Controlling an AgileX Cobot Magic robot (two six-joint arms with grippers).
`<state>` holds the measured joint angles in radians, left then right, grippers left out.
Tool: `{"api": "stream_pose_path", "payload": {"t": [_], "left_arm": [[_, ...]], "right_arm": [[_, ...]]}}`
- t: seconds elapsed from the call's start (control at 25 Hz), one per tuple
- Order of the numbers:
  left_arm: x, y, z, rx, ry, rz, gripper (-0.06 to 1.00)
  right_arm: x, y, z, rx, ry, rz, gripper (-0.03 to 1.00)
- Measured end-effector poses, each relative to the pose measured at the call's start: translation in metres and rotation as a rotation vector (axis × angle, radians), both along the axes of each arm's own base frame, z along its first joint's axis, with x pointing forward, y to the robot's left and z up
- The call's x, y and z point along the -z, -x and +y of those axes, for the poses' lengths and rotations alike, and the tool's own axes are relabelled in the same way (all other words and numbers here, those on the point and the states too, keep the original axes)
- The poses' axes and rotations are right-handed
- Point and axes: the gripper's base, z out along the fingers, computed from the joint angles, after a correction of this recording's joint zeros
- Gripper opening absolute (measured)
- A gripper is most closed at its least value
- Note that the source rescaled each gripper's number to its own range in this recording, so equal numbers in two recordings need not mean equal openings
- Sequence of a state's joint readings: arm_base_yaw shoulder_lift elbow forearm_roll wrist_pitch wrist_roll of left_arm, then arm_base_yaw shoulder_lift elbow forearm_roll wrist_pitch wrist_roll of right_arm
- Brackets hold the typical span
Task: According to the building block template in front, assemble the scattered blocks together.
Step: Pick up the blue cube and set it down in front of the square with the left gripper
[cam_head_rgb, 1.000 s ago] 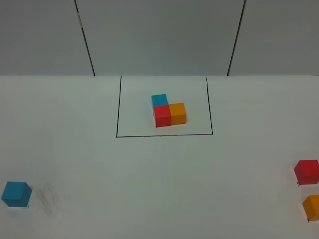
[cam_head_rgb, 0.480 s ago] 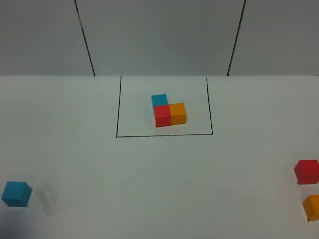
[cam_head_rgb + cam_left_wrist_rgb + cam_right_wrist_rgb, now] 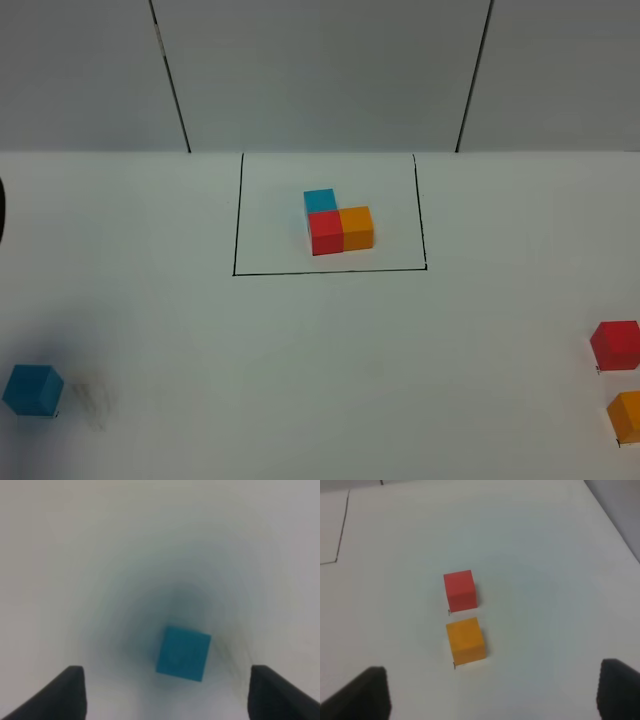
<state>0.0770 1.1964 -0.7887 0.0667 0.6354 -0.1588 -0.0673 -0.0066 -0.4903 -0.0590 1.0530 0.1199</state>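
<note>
A plain white matte surface (image 3: pixel 320 350) fills most of the high view. Along its far edge stands a pale grey wall (image 3: pixel 320 70), split into three panels by two thin dark lines. The left seam (image 3: pixel 171 80) meets the far edge toward the left corner, and the right seam (image 3: pixel 474 80) meets it toward the right corner. Both tilt outward as they rise. Near the front left corner, a faint grey smudge (image 3: pixel 95 405) marks the white top.

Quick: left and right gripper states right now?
Left gripper: open, holding nothing; the blue cube is not gripped.
Right gripper: open, holding nothing.
</note>
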Motion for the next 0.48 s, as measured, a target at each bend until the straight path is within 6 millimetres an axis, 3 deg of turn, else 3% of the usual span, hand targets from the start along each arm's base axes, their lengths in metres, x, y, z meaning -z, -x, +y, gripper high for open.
{"api": "stream_pose_path", "payload": {"t": [0.16, 0.48], "left_arm": [[0.024, -0.015, -0.004, 0.017, 0.056, 0.092, 0.71], [0.05, -0.028, -0.003, 0.024, 0.064, 0.183, 0.72]], "right_arm": [[0.0, 0.0, 0.0, 0.0, 0.0, 0.0, 0.87], [0.0, 0.0, 0.0, 0.0, 0.0, 0.0, 0.87]]}}
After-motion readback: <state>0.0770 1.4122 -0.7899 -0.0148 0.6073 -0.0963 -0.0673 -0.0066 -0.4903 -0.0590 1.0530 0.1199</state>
